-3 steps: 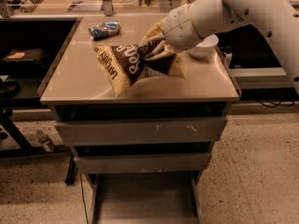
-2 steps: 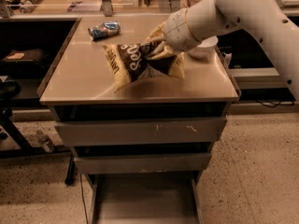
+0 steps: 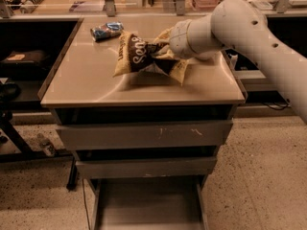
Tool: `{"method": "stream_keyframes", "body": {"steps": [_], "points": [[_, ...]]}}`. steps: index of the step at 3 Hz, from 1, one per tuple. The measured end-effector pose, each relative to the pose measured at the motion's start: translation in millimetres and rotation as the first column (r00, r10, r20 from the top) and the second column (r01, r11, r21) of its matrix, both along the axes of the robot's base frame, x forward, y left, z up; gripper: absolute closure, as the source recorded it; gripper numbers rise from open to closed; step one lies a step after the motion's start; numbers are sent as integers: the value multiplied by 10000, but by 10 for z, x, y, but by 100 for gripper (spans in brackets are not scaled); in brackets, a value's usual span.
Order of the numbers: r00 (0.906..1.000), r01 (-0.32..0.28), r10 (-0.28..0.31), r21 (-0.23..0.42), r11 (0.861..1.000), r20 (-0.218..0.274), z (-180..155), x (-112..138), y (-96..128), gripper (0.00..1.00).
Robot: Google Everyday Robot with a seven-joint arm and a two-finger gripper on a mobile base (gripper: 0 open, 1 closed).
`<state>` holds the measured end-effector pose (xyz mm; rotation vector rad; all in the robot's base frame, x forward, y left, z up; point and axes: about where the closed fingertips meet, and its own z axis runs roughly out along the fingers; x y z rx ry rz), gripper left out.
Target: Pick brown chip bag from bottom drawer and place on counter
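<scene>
Chip bag (image 3: 136, 56) is out of the open bottom drawer (image 3: 148, 207), over mid surface (image 3: 86, 83), claw (image 3: 162, 51) clamped on its crumpled middle; touching or just above, can't tell. Left: let go, pull back.

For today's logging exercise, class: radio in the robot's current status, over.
Gripper over counter, shut on brown chip bag. Bottom drawer open. Blue drink can at far edge, apart.

- White script, roughly "Sea", only partly legible, on dark brown foil chip bag with tan-yellow edges (image 3: 138, 56).
- Nothing else readable.
- Two-finger gripper (image 3: 162, 50) at bag's crumpled middle, over glossy beige counter (image 3: 86, 83).
</scene>
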<state>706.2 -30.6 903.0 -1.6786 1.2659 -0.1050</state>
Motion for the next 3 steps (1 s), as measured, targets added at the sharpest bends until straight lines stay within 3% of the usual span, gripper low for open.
{"method": "stream_keyframes", "body": {"steps": [1, 2, 3], "points": [[9983, -166, 146, 355, 9992, 565, -71, 158, 87, 100], [9978, -204, 181, 368, 9991, 642, -81, 173, 102, 83], [9978, -205, 181, 368, 9991, 642, -82, 173, 102, 60]]}}
